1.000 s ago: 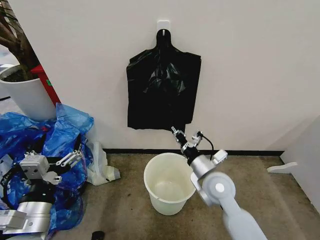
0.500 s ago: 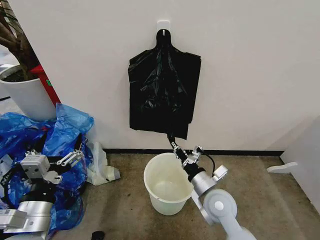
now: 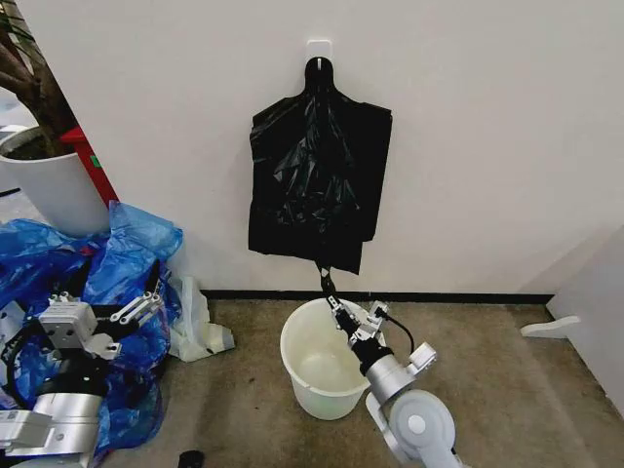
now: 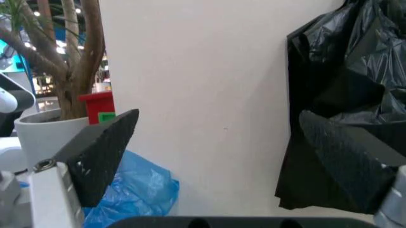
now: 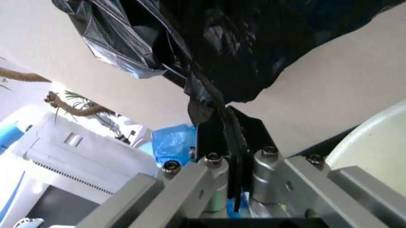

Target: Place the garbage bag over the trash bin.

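One black garbage bag (image 3: pixel 317 175) hanging upper centre, one cream trash bin (image 3: pixel 312 363) lower centre, one white plant pot (image 3: pixel 49 185) upper left, one heap of blue plastic bags (image 3: pixel 117 263) at left, two grippers, left (image 3: pixel 102 317) lower left, right (image 3: pixel 336 304) centre.

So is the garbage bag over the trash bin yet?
No, the garbage bag hangs on the wall above the trash bin, pinched by the right gripper.

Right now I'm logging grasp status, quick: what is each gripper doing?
Left gripper: open, holding nothing, parked low over the blue bags.
Right gripper: shut on a pulled-down strip of the garbage bag, above the trash bin.
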{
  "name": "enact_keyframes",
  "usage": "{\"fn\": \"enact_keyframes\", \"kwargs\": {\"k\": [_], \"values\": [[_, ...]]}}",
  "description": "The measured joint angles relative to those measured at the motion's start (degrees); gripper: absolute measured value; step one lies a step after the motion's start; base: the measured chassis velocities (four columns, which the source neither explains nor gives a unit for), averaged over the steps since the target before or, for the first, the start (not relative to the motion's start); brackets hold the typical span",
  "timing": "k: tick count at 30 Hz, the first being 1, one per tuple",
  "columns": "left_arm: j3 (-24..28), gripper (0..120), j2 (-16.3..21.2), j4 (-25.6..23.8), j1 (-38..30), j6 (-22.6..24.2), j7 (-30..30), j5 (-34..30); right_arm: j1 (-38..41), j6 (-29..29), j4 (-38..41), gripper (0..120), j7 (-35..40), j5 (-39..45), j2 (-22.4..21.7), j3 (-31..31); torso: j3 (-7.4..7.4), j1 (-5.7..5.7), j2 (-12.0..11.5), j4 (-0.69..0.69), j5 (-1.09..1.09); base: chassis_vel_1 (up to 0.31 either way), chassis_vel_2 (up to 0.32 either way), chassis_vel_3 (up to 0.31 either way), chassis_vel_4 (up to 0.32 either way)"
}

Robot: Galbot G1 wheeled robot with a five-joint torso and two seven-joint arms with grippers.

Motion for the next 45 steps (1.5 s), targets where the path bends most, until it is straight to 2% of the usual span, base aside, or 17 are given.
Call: {"fn": "enact_keyframes", "kwargs": {"k": [9,19,24,25,27,31,32,37,45], "values": [[0.1,100,3.9,1.2,-3.7,2.1,-0.4,-2.5,3.6,0.2,1.4,0,0.9,0.1,-0.8,0.7,0.01,0.01,0.0,0.0,0.0,0.0,0.0,0.0,0.0],[1.0,100,6.5,1.9,-5.5,3.7,-0.4,-4.1,9.0,-1.6,3.8,0,2.1,-0.2,-2.6,0.2,0.01,0.01,0.0,0.02,0.0,0.0,0.0,0.0,0.0],[1.5,100,15.2,2.2,-10.3,6.8,-1.4,-8.7,11.1,-1.8,1.7,0,1.7,-4.0,-3.6,-1.1,0.01,0.01,0.0,0.0,0.0,0.0,0.0,0.0,0.0],[1.5,100,15.2,2.2,-10.3,6.8,-1.4,-8.7,11.1,-1.8,1.7,0,1.7,-4.0,-3.6,-1.1,0.01,0.01,0.0,0.0,0.0,0.0,0.0,0.0,0.0],[1.9,100,19.9,2.4,-13.9,8.9,-2.3,-12.5,11.3,-1.8,1.2,0,1.6,-4.8,-3.6,-1.6,0.01,0.01,0.0,0.0,-0.01,0.0,0.0,0.0,0.0],[3.7,100,26.3,2.8,-21.4,12.2,-3.5,-19.0,11.5,-1.8,0.9,0,1.6,-5.4,-3.5,-1.9,0.01,0.01,0.0,0.0,0.0,0.0,0.0,0.0,0.0],[3.7,100,26.3,2.8,-21.4,12.2,-3.5,-19.0,11.5,-1.8,0.9,0,1.6,-5.4,-3.5,-1.9,0.01,0.01,0.0,0.0,0.0,0.0,0.0,0.0,0.0],[10.4,100,32.1,5.6,-31.6,14.2,-4.6,-22.7,12.1,-1.8,1.9,0,1.8,-5.5,-3.5,-1.7,0.01,0.01,0.0,0.0,-0.01,0.0,0.0,0.0,0.0],[20.8,100,35.0,8.8,-42.8,15.4,-5.3,-23.6,15.3,-2.4,1.7,0,1.6,-6.2,-4.8,-1.9,0.01,0.01,0.0,0.01,0.0,0.0,0.0,0.0,0.0]]}}
